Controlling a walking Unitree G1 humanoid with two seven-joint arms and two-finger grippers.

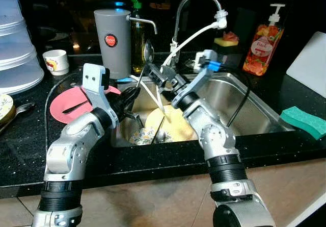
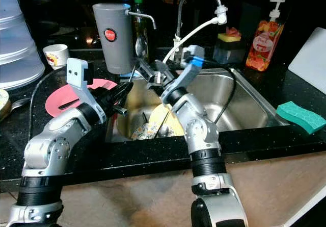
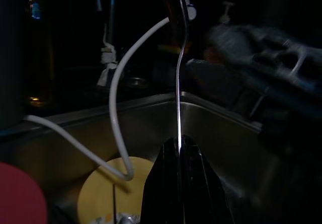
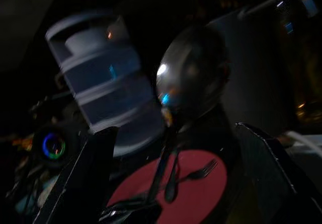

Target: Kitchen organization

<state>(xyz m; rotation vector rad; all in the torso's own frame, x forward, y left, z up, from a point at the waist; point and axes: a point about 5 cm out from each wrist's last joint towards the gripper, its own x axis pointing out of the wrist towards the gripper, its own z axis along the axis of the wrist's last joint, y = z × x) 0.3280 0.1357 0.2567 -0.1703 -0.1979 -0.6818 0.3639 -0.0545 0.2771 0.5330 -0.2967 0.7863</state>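
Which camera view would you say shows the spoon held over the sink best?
The left eye view: the whole spoon shows, handle in the left gripper, bowl up. The left wrist view shows its handle edge-on; the right wrist view shows a blurred bowl.
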